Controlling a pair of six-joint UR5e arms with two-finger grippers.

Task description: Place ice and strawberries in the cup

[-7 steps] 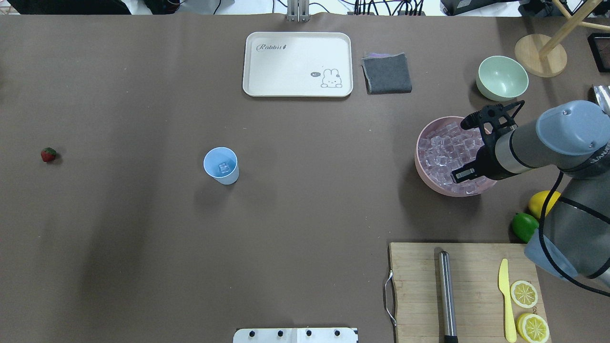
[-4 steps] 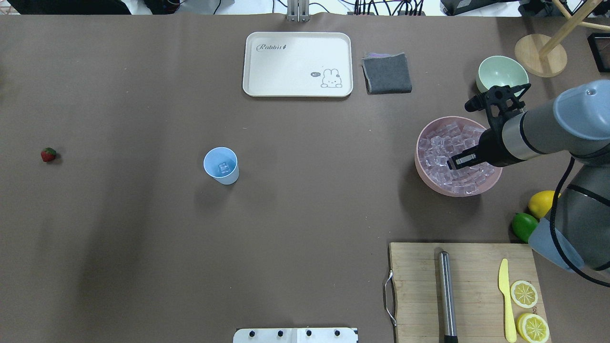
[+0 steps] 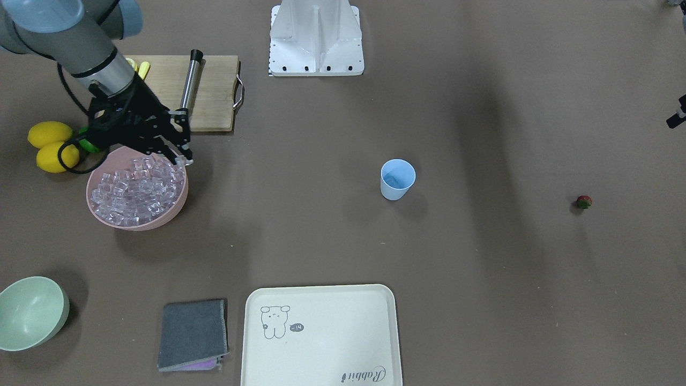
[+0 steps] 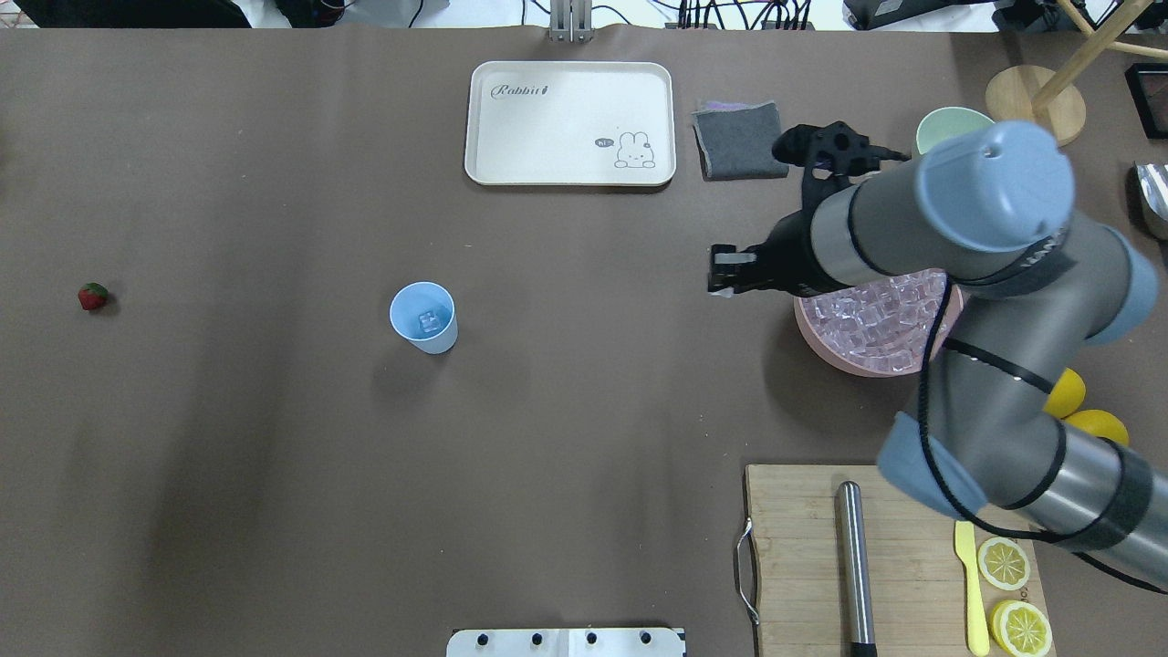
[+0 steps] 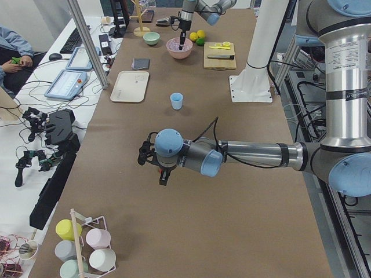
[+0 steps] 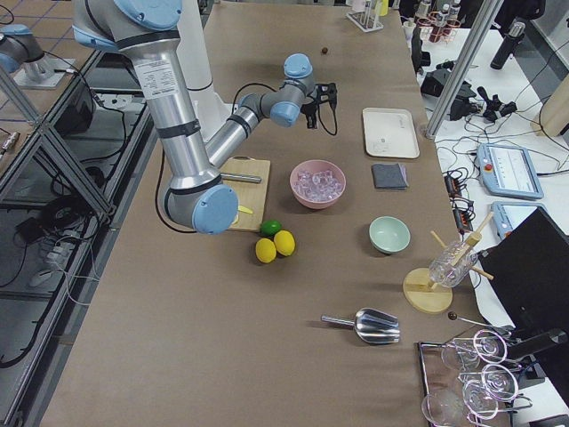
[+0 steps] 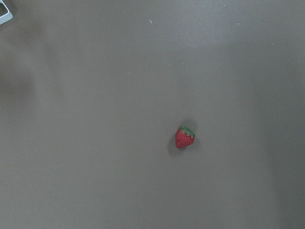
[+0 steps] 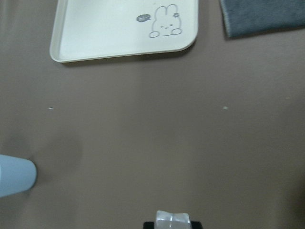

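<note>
My right gripper is shut on one clear ice cube and holds it above the table, just left of the pink bowl. The bowl holds a pile of ice. The light-blue cup stands upright well to the left with one ice cube inside; it also shows at the right wrist view's left edge. The strawberry lies alone at the far left, and shows below the left wrist camera. My left gripper shows clearly only in the exterior left view; it is wide open and empty.
A white rabbit tray and a grey cloth lie at the far side. A pale green bowl stands beyond the pink bowl. A cutting board holds a steel rod, a yellow knife and lemon halves. Lemons lie beside it.
My right gripper has lifted out of the pink bowl with an ice cube and moved left past the bowl's rim. The cup and strawberry have not moved.
</note>
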